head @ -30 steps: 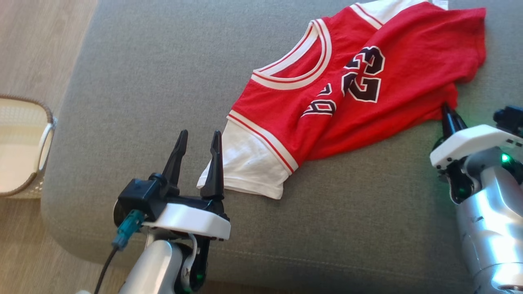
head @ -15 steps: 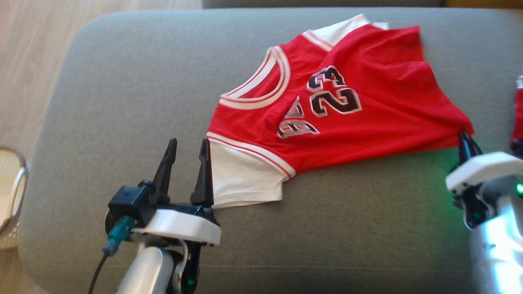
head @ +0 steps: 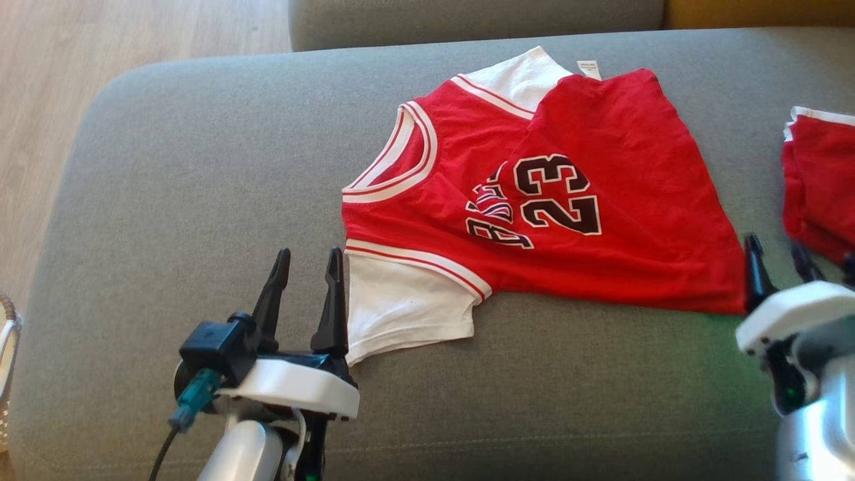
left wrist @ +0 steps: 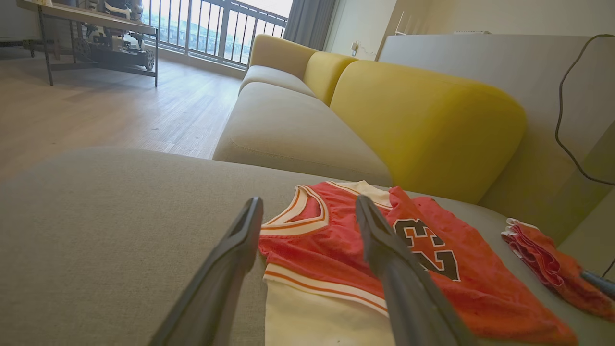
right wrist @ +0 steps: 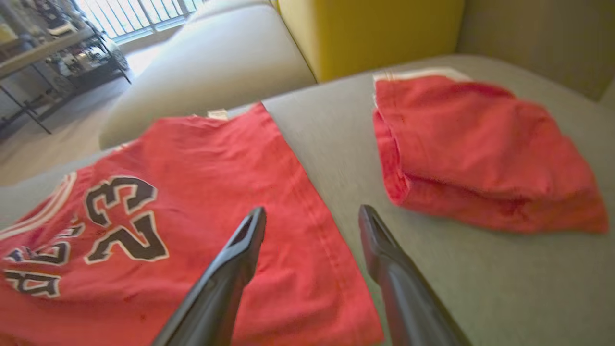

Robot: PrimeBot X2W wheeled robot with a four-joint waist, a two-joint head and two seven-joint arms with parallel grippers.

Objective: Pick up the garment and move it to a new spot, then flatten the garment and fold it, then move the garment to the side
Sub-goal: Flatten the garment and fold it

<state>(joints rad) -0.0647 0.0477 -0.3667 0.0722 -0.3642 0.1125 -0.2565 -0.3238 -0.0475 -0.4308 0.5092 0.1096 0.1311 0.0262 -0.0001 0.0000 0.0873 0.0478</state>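
The jersey (head: 534, 200) is being borne by the grey cushion (head: 200, 167), spread mostly flat, collar toward the robot's left and hem beside the right gripper (head: 775, 244); a crease is being shown across the chest. Both pairs of jaws are being held apart and nothing is being grasped: the left gripper (head: 308, 254) is being held just beside the near white sleeve (head: 407, 307), the right one is being set astride the hem edge near its corner. The cloth is being judged thin, light and limp, likely to be dragged and rucked if pulled from one point. A hold is being advised at two well-separated edges, the near sleeve and the hem corner, pinched low against the cushion. A red bundle (head: 818, 174) is lying apart, beyond the hem
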